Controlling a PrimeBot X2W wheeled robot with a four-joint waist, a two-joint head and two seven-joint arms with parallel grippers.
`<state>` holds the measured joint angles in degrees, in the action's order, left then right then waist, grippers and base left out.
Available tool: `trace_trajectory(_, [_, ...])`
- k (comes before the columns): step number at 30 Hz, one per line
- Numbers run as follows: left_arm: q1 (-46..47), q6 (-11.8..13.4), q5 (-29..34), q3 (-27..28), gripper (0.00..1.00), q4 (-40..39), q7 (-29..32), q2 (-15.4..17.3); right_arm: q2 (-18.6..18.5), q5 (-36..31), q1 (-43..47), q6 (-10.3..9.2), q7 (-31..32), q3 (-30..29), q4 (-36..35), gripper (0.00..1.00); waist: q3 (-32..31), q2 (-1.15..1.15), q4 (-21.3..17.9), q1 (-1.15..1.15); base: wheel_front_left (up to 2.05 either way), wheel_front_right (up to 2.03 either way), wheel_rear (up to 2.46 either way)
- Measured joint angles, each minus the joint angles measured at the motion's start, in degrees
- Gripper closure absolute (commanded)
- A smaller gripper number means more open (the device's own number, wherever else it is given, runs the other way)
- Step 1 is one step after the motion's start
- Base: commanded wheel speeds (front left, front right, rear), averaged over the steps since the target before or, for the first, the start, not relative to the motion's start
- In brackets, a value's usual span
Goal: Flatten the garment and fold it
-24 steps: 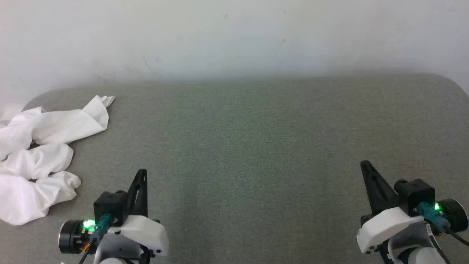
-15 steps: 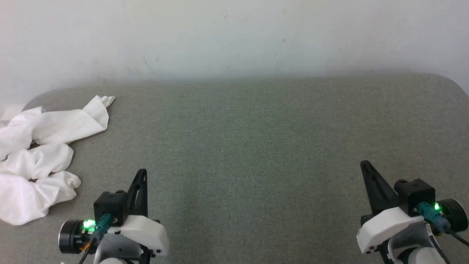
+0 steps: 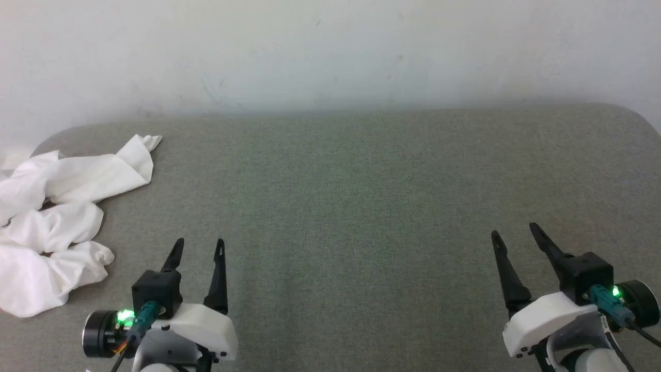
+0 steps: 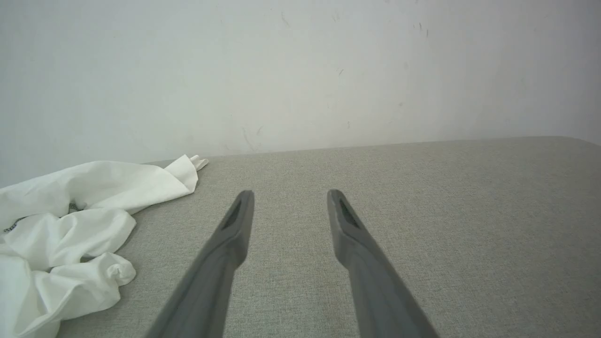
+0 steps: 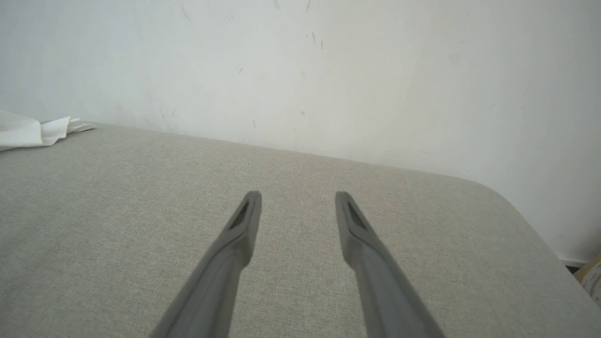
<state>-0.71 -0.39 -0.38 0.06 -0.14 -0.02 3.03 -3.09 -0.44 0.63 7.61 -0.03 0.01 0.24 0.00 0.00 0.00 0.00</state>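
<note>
Both pairs of fingers have sprung apart since the earlier frame, where each pair stood pressed together; the arms and the cloth have not shifted. The left pincer (image 3: 199, 247) now stands with its jaws wide and nothing between them, low at the near left of the grey desk (image 3: 361, 196). The right pincer (image 3: 515, 233) stands the same way, spread and empty, at the near right. The garment (image 3: 77, 178) lies crumpled in a white heap at the desk's left edge, part of it running off the head view's left side, with one narrow end pointing toward the wall (image 3: 330, 51). It is near the left pincer but not touching it, and well apart from the right one. I judge this to be the very start: readying to reach, with flattening not yet begun and folding further off. The next move calls for the left arm to swing out to the heap and take an edge or sleeve, probably drawing the cloth to the desk's middle, where the right arm can reach it and help spread it flat.
</note>
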Motion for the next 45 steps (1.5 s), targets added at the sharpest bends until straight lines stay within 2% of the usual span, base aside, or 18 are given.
trace_trajectory(28, [-1.34,-0.52,-0.66,0.27,0.00,-0.46,-2.92,0.00,0.00,2.05,0.59,0.00,-2.90,-2.92,0.52,0.00,0.31,0.00,0.41,0.00,0.00,0.00,0.00])
trace_trajectory(45, [-2.75,-0.51,-2.21,0.29,0.00,-0.94,-4.86,0.00,0.00,2.02,1.07,0.00,-4.88,-3.27,0.67,0.00,0.24,0.00,3.56,0.00,0.00,0.00,0.00])
